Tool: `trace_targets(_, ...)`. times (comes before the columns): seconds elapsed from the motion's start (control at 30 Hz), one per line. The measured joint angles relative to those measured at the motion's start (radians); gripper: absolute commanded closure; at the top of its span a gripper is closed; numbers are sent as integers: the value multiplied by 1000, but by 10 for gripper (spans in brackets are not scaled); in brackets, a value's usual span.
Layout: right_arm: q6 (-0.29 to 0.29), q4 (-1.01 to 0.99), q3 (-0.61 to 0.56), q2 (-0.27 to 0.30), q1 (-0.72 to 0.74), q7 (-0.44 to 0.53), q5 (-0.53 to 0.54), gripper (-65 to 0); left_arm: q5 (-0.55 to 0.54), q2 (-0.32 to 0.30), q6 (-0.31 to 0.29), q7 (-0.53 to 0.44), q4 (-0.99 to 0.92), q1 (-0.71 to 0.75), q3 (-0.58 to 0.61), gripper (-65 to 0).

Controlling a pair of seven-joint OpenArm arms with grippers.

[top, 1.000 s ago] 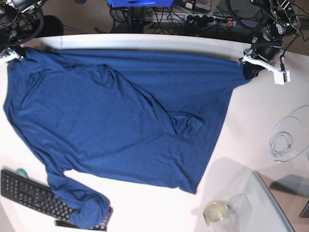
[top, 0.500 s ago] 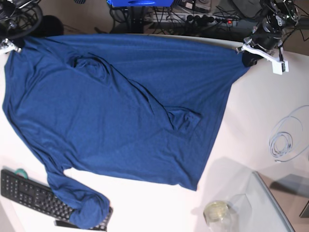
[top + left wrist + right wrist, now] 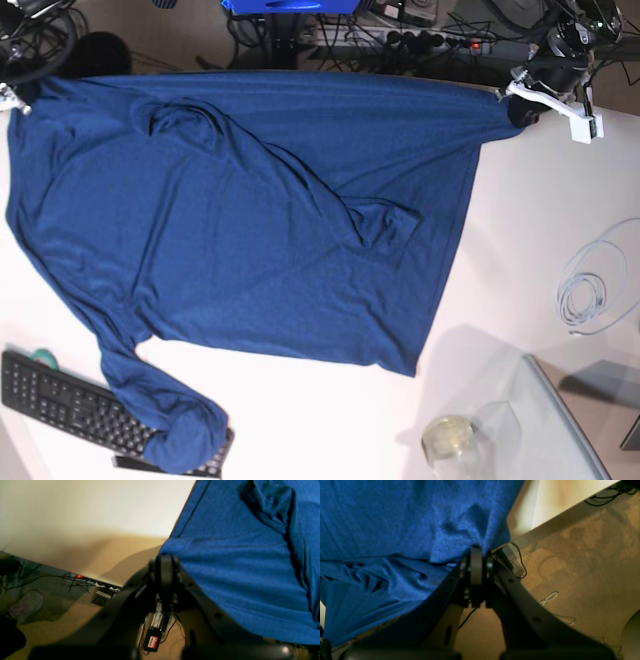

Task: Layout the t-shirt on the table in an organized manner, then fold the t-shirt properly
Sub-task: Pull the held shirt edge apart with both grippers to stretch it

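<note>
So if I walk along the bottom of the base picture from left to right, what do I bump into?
Black keyboard → t-shirt sleeve end lying on the keyboard → bare white table → round glass jar → glass panel.

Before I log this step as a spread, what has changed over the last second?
Both grippers, the left gripper and right gripper, stayed shut on the t-shirt and pulled its held edge toward the table's far edge, which it now covers. The body slid along; the sleeve still drapes over the keyboard. Cable coil and jar are unmoved.
</note>
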Motion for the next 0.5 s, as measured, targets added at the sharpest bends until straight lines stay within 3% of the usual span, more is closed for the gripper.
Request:
trace_targets(0.23,-14,0,-3,0,2,-6,0,-3,3,2,2,1,23,18,1,0)
trace_targets(0.33,-116,0,-3,0,24,-9,1,-3,-2,2,0,-4,41,7,1,0)
trace_targets(0.5,-227,0,-5,-1,76,-11,-2,-5,2,2,0,0,40,-11,1,0)
